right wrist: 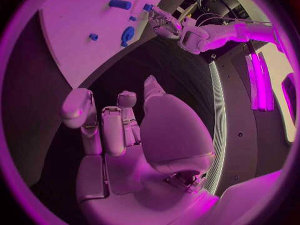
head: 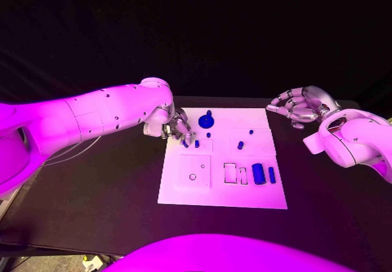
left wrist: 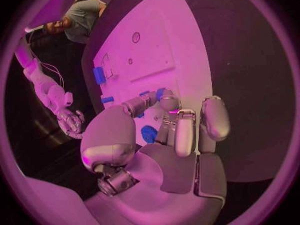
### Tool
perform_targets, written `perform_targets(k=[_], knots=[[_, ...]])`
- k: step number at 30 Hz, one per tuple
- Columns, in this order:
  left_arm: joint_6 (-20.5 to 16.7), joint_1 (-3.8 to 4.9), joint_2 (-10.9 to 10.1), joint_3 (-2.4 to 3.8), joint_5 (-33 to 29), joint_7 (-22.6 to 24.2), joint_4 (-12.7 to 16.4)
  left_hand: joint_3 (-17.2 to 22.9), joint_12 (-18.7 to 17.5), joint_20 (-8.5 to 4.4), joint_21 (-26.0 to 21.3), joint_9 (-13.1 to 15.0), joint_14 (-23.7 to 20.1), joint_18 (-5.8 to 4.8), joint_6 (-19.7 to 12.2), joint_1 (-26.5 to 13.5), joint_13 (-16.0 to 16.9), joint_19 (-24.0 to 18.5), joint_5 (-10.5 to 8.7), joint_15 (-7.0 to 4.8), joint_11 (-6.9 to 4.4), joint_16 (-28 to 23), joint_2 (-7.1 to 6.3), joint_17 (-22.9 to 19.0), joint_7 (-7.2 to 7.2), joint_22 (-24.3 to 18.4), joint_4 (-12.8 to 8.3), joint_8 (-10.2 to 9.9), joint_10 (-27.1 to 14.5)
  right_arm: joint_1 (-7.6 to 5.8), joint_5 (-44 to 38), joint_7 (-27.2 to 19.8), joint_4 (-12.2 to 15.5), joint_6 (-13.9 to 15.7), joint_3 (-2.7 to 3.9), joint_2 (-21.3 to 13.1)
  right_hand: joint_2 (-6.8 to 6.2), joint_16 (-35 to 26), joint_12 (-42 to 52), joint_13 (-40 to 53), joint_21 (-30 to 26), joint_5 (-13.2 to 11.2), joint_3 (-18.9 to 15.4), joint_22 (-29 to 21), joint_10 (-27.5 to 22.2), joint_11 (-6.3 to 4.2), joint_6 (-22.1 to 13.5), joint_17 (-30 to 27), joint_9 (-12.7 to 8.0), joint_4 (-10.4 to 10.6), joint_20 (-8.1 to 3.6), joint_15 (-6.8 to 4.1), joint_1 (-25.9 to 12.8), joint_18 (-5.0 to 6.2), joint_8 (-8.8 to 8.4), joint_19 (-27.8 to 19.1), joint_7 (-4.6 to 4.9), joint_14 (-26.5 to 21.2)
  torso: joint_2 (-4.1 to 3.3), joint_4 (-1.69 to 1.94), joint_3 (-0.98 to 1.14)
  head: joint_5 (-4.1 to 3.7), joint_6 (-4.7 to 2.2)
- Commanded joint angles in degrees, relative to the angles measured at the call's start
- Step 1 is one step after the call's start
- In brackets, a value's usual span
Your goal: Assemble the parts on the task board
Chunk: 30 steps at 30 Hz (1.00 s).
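Observation:
The white task board [head: 220, 195] lies mid-table. My left hand [head: 173, 126] is low over its back left part, fingertips down, and pinches a small blue peg [head: 186, 143] [left wrist: 160, 92] between thumb and a finger; the peg's tip is above the board. A round blue knob [head: 206, 120] stands just behind that hand. A blue cylinder [head: 258, 173] and a thin blue bar [head: 272, 174] lie on the board's right side beside two empty slots [head: 235, 173]. My right hand [head: 295, 106] hovers off the board's back right corner, fingers loosely bent and holding nothing.
Several small blue pegs [head: 240, 145] sit near the board's middle. A round hole [head: 192, 177] marks the front left panel. Bare black table [head: 98, 192] surrounds the board, and the left forearm [head: 106, 113] reaches in across its left side.

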<state>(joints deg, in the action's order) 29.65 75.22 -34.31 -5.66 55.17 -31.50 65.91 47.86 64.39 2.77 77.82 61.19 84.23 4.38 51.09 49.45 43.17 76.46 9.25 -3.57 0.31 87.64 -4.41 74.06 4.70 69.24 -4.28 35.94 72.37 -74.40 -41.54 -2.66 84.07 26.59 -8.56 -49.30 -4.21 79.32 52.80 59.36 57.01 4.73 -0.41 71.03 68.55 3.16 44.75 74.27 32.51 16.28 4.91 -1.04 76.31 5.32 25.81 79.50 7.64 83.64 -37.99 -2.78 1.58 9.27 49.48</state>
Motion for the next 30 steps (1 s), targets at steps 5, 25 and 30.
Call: perform_targets(k=[5,25,30], knots=[[0.07,-0.51,0.07,-0.23,0.15,0.06,0.50,8.65,1.17,-0.14,0.51,0.82,4.81,0.43,-0.09,3.49,-0.01,0.01,2.89,-0.27,-1.13,0.67,2.91,12.99,-1.27,0.76,-1.30,-1.05,-0.18,0.06,-0.03,-0.21,0.02,-0.29,0.01,0.04,2.00,-1.15,-0.13,-0.51,-1.03,-0.50,-3.18,-0.20,-0.48,-0.38,0.13,1.61,0.87,0.17,-0.42,-0.43,-0.33,0.87,-0.74,0.20,-0.17,2.65,0.00,0.01,0.00,0.04,0.01],[0.13,-0.62,-0.42,-0.23,4.16,0.04,1.07,8.68,1.14,-0.15,0.54,0.82,4.84,0.43,0.03,3.55,-0.07,0.05,2.96,-0.30,-1.15,0.71,2.79,13.06,-1.30,0.80,-1.32,-1.07,-0.14,0.14,-0.01,-0.29,-0.03,-0.39,0.01,0.06,2.00,-1.15,-0.13,-0.51,-1.03,-0.50,-3.18,-0.20,-0.48,-0.38,0.13,1.61,0.87,0.17,-0.42,-0.43,-0.33,0.87,-0.74,0.20,-0.17,2.65,-0.01,-0.01,0.01,0.07,0.13],[0.10,-0.64,-0.45,-0.23,4.36,0.01,1.13,8.69,1.15,-0.16,0.51,0.82,4.85,0.44,0.06,3.57,-0.03,0.03,2.98,-0.30,-1.16,0.73,2.78,13.10,-1.30,0.76,-1.32,-1.08,-0.12,0.16,-0.01,-0.29,-0.04,-0.40,0.01,0.07,2.00,-1.15,-0.13,-0.51,-1.03,-0.50,-3.18,-0.20,-0.48,-0.38,0.13,1.61,0.87,0.17,-0.42,-0.43,-0.33,0.87,-0.74,0.20,-0.17,2.65,0.00,-0.02,0.01,0.05,0.12]])
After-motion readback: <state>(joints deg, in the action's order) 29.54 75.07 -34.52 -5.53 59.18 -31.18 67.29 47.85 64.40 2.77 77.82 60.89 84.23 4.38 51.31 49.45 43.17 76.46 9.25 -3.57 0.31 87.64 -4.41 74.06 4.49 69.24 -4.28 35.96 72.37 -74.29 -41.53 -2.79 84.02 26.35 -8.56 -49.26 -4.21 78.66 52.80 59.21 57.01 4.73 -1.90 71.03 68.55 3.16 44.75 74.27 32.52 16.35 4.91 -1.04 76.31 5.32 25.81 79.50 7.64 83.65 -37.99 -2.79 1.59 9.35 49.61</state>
